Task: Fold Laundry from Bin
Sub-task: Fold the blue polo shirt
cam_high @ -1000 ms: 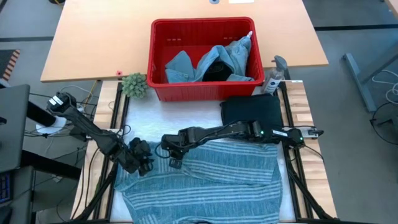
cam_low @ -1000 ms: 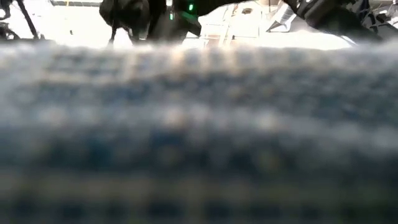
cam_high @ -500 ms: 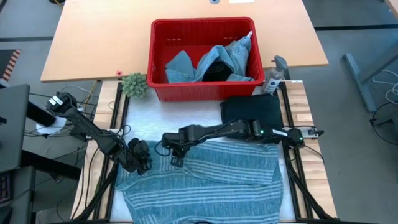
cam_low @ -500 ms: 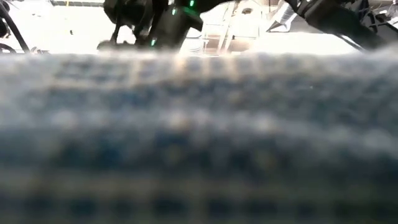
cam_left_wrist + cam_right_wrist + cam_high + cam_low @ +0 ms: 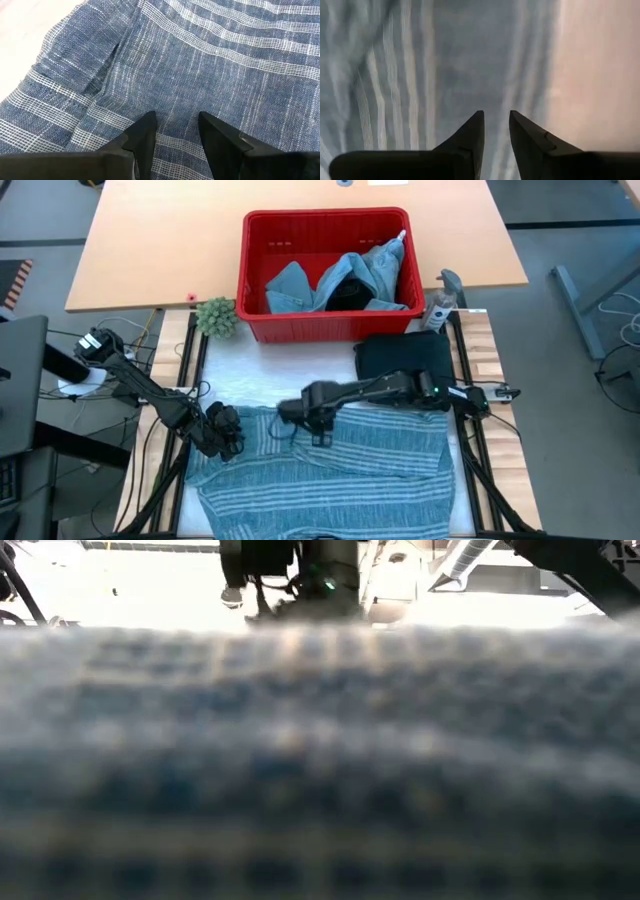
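Note:
A blue-grey striped cloth [image 5: 330, 465] lies spread over the near half of the table and fills the low view [image 5: 320, 760]. My left gripper [image 5: 228, 436] is open, low over the cloth's left part [image 5: 176, 125]. My right gripper [image 5: 303, 418] stands over the cloth's far edge with its fingers a little apart [image 5: 496, 122]. A folded black garment [image 5: 403, 358] lies at the back right. The red bin [image 5: 255, 280] at the far side holds light blue denim [image 5: 290, 285] and a dark piece [image 5: 345, 292]. My left gripper's open fingers [image 5: 145, 131] point down at the striped cloth near its left edge. I cannot tell whether they touch it.
A small green plant [image 5: 216, 316] stands left of the bin and a spray bottle [image 5: 438, 306] to its right. Bare white table [image 5: 235, 375] lies between the bin and the cloth. Dark frame rails [image 5: 470, 450] run along both table sides.
My right gripper has moved along the cloth's far edge toward the table's right edge. The striped cloth lies as before.

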`<state>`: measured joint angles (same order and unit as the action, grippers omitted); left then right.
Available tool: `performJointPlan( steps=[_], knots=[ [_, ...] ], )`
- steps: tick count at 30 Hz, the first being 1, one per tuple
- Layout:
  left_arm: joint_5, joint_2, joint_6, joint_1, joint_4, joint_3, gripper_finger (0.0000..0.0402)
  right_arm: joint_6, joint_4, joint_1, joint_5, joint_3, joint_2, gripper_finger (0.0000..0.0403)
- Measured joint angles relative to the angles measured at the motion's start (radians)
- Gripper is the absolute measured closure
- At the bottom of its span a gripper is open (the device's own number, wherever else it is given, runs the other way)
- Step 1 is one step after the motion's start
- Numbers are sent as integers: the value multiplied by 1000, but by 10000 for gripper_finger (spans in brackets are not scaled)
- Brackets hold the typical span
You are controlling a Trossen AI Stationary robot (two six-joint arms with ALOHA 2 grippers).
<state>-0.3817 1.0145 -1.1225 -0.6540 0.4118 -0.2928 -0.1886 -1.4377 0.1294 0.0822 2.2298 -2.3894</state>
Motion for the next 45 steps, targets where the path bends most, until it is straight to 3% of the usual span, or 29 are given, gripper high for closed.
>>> performJointPlan(
  steps=[9, 15, 21, 27, 32, 35, 40, 42, 45],
  knots=[
    [-6, -2, 4, 21, 89, -2, 259, -152, 190, 106, -5, -404, 107, 286],
    [6, -2, 80, 81, 95, -1, 259, -244, 371, 102, -3, -593, 187, 286],
    [7, -2, 161, 177, 107, -1, 259, -234, 434, 18, 20, -630, 216, 286],
    [10, -8, 257, 225, 181, -47, 258, -181, 451, -27, 108, -638, 337, 286],
    [-13, -19, 329, 238, 379, -134, 258, -224, 386, -15, 108, -633, 478, 286],
    [-53, -19, 301, 239, 501, -176, 258, -291, 326, 32, 112, -637, 527, 286],
    [-59, -27, 371, 233, 496, -276, 258, -367, 295, 207, 103, -632, 615, 286],
    [-5, -38, 456, 221, 459, -344, 258, -416, 304, 305, 75, -634, 626, 286],
    [198, -46, 609, 187, 446, -463, 258, -540, 352, 455, -26, -634, 655, 283]
  ],
)
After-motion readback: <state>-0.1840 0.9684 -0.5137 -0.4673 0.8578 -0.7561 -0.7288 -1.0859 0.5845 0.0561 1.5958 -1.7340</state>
